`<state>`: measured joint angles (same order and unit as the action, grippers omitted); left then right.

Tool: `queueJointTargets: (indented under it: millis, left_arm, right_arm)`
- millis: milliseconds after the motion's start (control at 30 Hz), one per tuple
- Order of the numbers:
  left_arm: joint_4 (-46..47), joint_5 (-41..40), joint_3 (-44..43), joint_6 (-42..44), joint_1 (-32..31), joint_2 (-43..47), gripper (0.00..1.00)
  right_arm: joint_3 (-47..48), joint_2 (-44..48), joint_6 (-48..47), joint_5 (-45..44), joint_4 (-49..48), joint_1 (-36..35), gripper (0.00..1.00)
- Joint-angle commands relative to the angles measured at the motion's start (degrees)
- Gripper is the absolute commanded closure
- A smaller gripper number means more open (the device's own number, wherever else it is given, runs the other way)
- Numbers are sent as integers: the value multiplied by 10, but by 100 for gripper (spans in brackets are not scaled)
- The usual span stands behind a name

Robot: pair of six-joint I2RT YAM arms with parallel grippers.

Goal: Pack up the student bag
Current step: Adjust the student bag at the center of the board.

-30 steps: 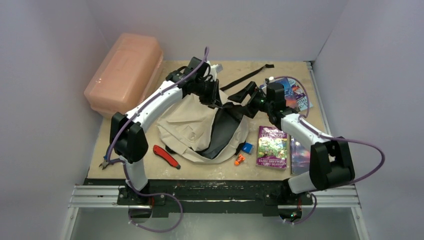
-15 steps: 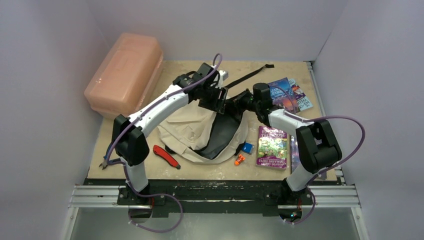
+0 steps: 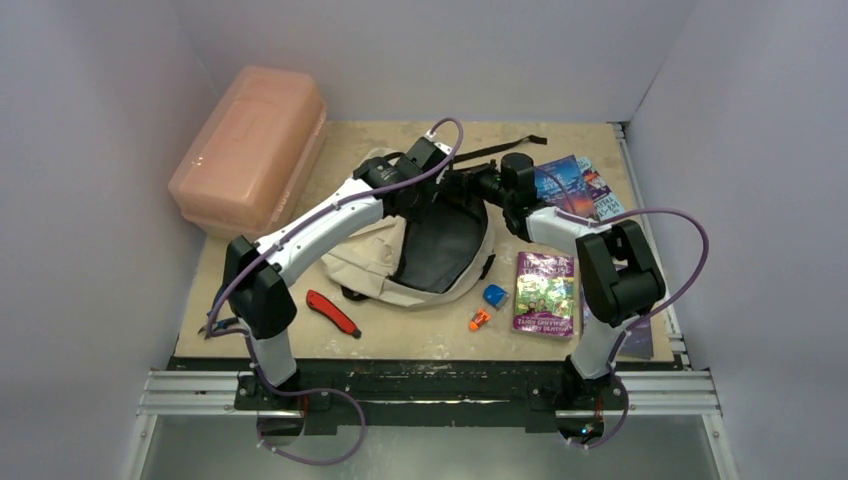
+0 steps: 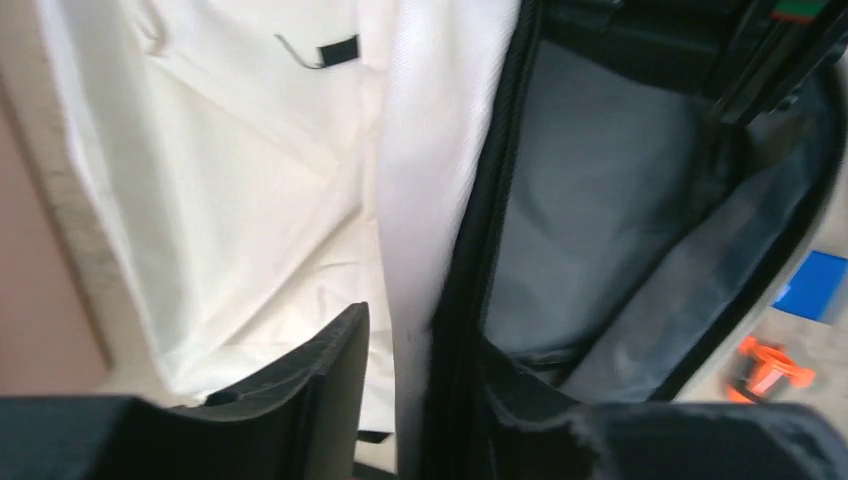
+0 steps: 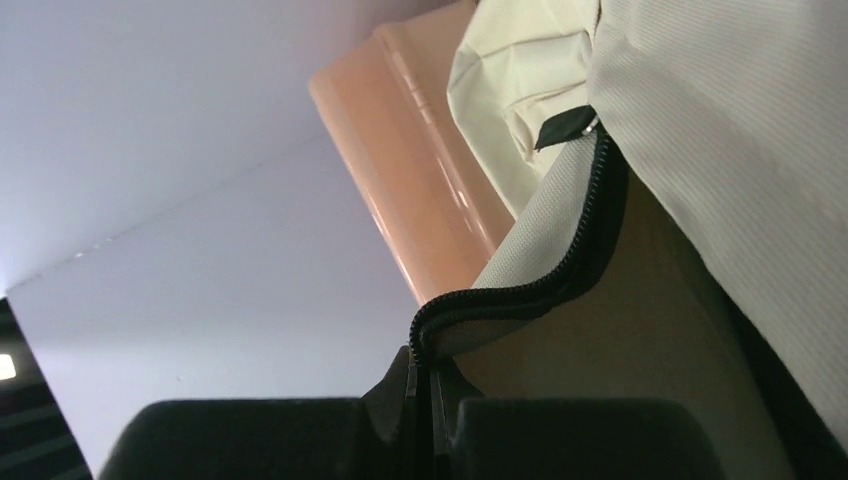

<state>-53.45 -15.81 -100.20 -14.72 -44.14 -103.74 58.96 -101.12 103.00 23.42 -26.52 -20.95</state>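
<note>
Mid-table: bag [image 3: 365, 262], cream cloth, lying flat with mouth gaping and dark lining on show; far end under both arms; left gripper [image 4: 425, 350] over the bag's far part, fingers spread, set astride the rim of the mouth; one finger [image 4: 310, 395] over the cream outer cloth, the other over the grey lining, black zip edge between them; no telling whether either finger presses the cloth; right gripper [image 5: 422, 368] in from the right at the far rim, fingers pressed together, pinching the bag's black zip edge; cream cloth rising above the pinch in the wrist view, pink box [image 5: 420, 200] behind it. Far left, along the wall: that box, long and rounded, apart from the bag; black strap [image 3: 500, 150] trailing on the table [image 3: 420, 338] beyond the grippers, toward the far right. Right of the bag: far books [image 3: 585, 190] overlapping, partly behind the right arm; near book [image 3: 545, 292] closer in, purple and green cover up, lying flat; between bag and near book: small blue piece [image 3: 494, 295]; just nearer, small orange piece [image 3: 479, 319]; both on the table, off the bag. Near left of the bag: red cutter [image 3: 332, 312], lying aslant; further left, at the table's edge, pliers [image 3: 212, 328] beside the left arm.
</note>
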Motion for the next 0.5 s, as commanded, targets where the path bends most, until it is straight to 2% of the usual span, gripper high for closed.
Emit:
queueJointTargets:
  millis: [0,67,100,200,333,467]
  left_arm:
    - [19,-146,3,55,6,47,78]
    - [17,-166,1,64,11,43,93]
    - [13,-167,-3,66,17,41,100]
    - [-1,-135,-10,49,36,46,100]
    - [38,-87,25,74,52,63,100]
    - [62,-63,47,86,57,73,100]
  right_arm:
    - [47,-16,56,-40,-106,-1,100]
    - [61,-22,33,-38,-121,0,97]
    - [67,-23,9,-36,-124,1,87]
    - [98,-21,-130,-3,-64,9,60]
    - [119,6,-347,31,74,34,37]
    - [78,85,-529,-2,201,85,22]
